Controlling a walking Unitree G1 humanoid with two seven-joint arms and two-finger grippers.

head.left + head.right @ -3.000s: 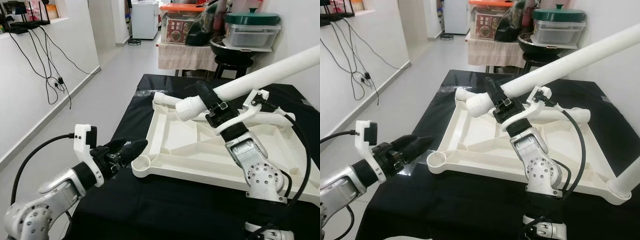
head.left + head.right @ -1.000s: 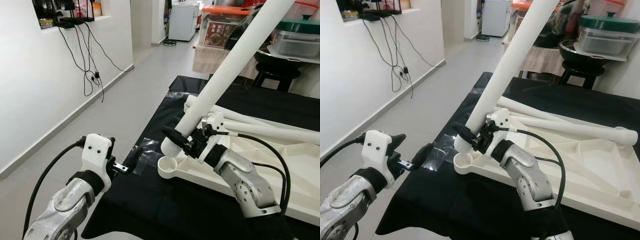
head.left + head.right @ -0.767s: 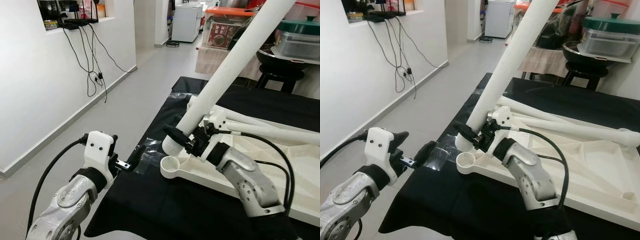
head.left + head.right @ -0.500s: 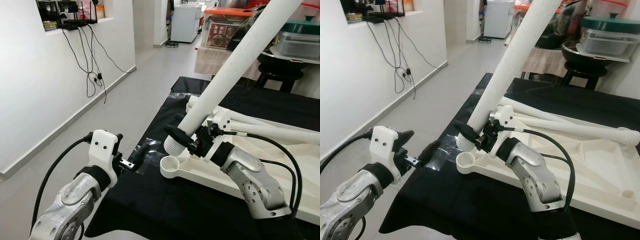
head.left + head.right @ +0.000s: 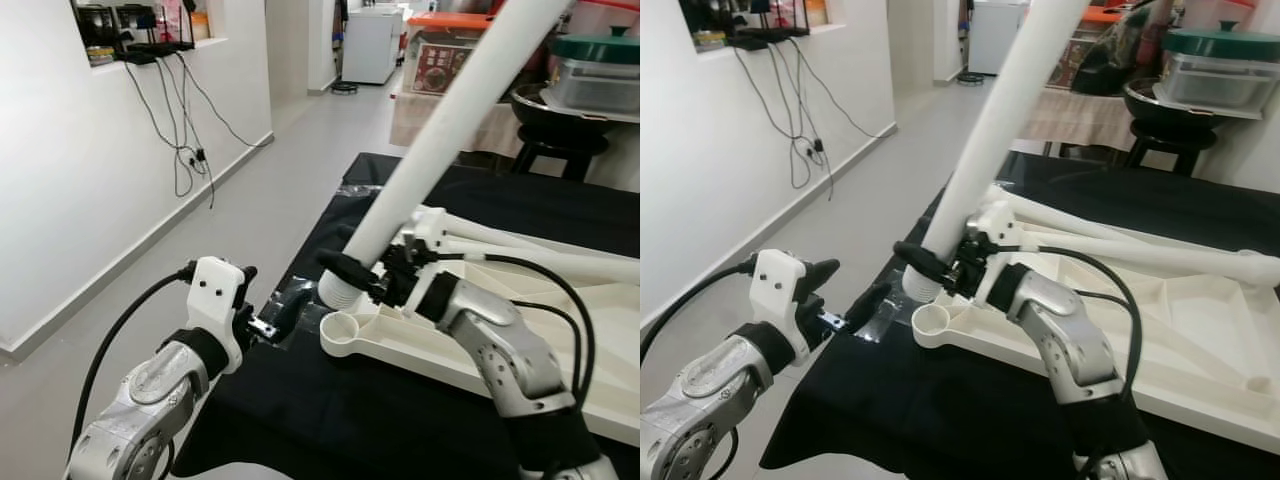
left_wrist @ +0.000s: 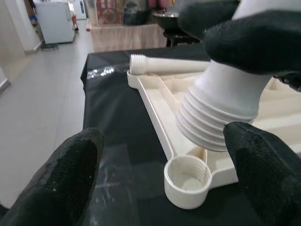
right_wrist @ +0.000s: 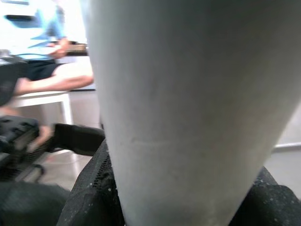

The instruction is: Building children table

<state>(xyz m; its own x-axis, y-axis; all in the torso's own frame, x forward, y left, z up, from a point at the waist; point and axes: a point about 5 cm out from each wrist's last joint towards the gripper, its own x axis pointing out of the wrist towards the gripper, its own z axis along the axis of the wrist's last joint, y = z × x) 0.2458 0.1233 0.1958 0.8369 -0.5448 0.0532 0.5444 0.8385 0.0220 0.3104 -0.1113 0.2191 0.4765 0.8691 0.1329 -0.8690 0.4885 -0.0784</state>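
Note:
The white tabletop [image 5: 470, 345] lies upside down on the black table, its round corner socket [image 5: 345, 333] at the near left. My right gripper [image 5: 368, 275] is shut on a long white leg tube [image 5: 440, 130], held steeply tilted. The tube's threaded end [image 6: 218, 117] hangs just above and beside the corner socket [image 6: 186, 181], apart from it. My left gripper [image 5: 287, 303] is open at the table's left edge, close to the socket, with black fingers [image 6: 66, 174] on either side of it. In the right wrist view, the leg tube [image 7: 188, 94] sits between black pads.
A second white leg [image 5: 1140, 250] lies across the tabletop. A piece of clear film [image 5: 305, 318] sits on the black cloth [image 5: 330, 420] near the corner. Cables hang on the white wall [image 5: 100, 180] at left. Stools with pots and a lidded bin [image 5: 555, 90] stand behind.
The right gripper has swung the leg from a low tilt to a steep one and brought its threaded end to the near-left socket. The left gripper has turned.

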